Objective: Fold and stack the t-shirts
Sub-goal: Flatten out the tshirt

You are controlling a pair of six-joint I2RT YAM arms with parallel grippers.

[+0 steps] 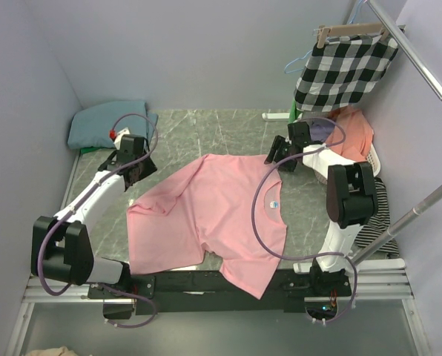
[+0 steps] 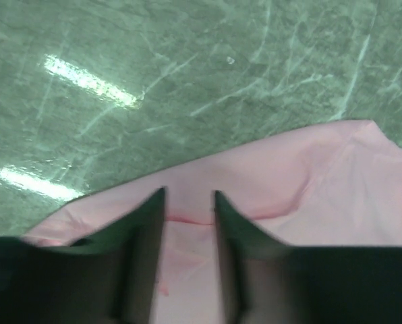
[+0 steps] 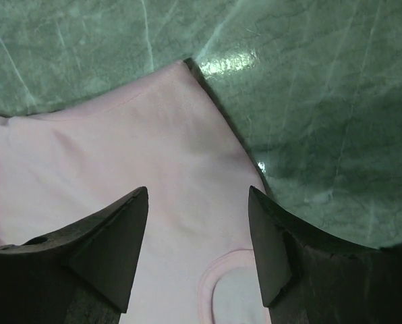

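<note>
A light pink t-shirt point(image 1: 213, 208) lies spread out on the green marble table point(image 1: 228, 130), collar toward the right. A dusty teal t-shirt point(image 1: 106, 124) rests folded in the back left corner. My left gripper point(image 1: 137, 172) is at the pink shirt's left edge. In the left wrist view its fingers point(image 2: 189, 194) stand narrow, above a creased fold of pink cloth point(image 2: 309, 189). My right gripper point(image 1: 274, 157) hovers over the shirt's far shoulder. In the right wrist view it point(image 3: 198, 190) is open above flat pink fabric point(image 3: 120, 148), with the collar point(image 3: 211, 287) just below.
A black-and-white checked cloth point(image 1: 343, 70) hangs from a hanger on the metal rail point(image 1: 421, 55) at the back right. Below it sit an orange garment point(image 1: 352, 133) in a white basket and a striped garment point(image 1: 380, 215). Walls close in on three sides.
</note>
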